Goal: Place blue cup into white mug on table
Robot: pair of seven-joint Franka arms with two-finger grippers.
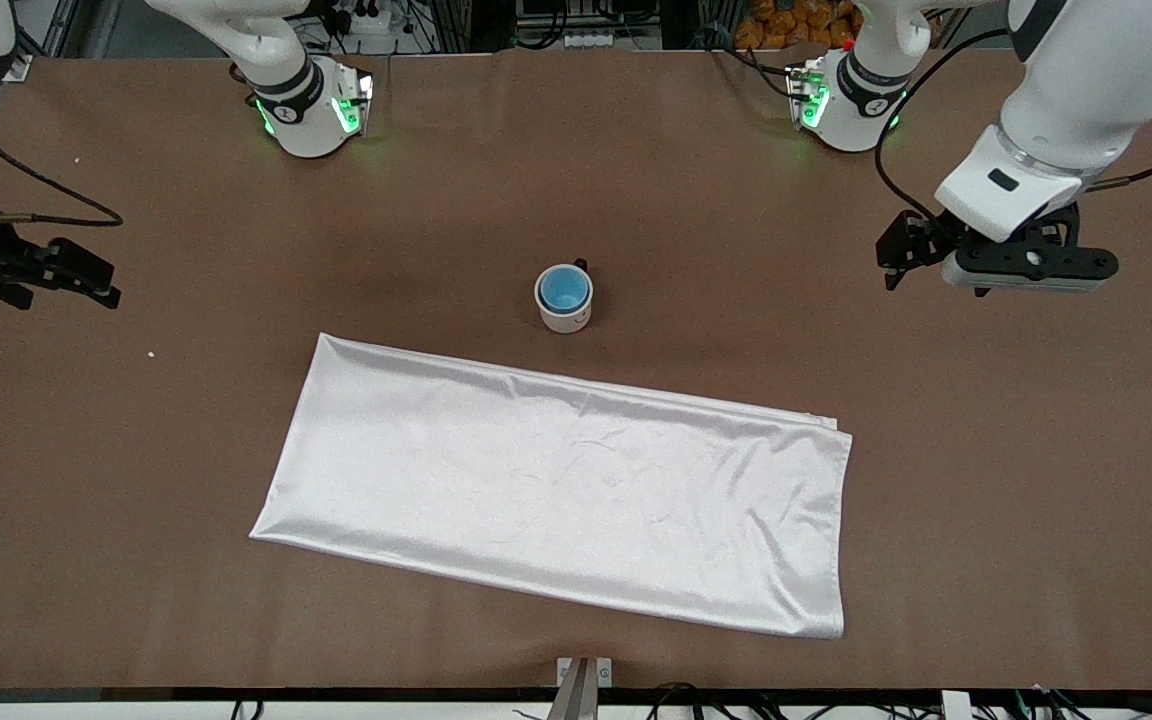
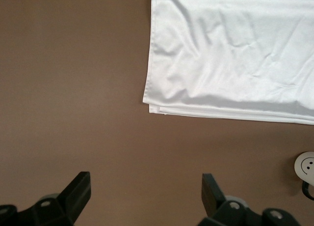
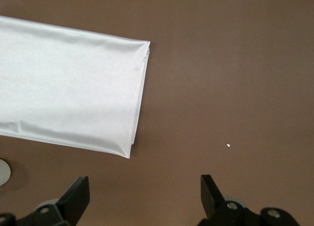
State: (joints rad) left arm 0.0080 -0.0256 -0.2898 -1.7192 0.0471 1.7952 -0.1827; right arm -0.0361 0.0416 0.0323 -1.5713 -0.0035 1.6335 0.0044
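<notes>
Blue cup [image 1: 564, 289] mostly hidden inside white mug [image 1: 565, 300], both end effectors released, empty.

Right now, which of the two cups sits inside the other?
The blue cup sits nested inside the white mug, which stands on the table and has the dark handle.

Front view: high across the table [image 1: 136, 400], facing both bases. Wrist views: straight down from each raised arm onto bare table, sharing the white cloth [image 1: 556, 490] with front view.
</notes>
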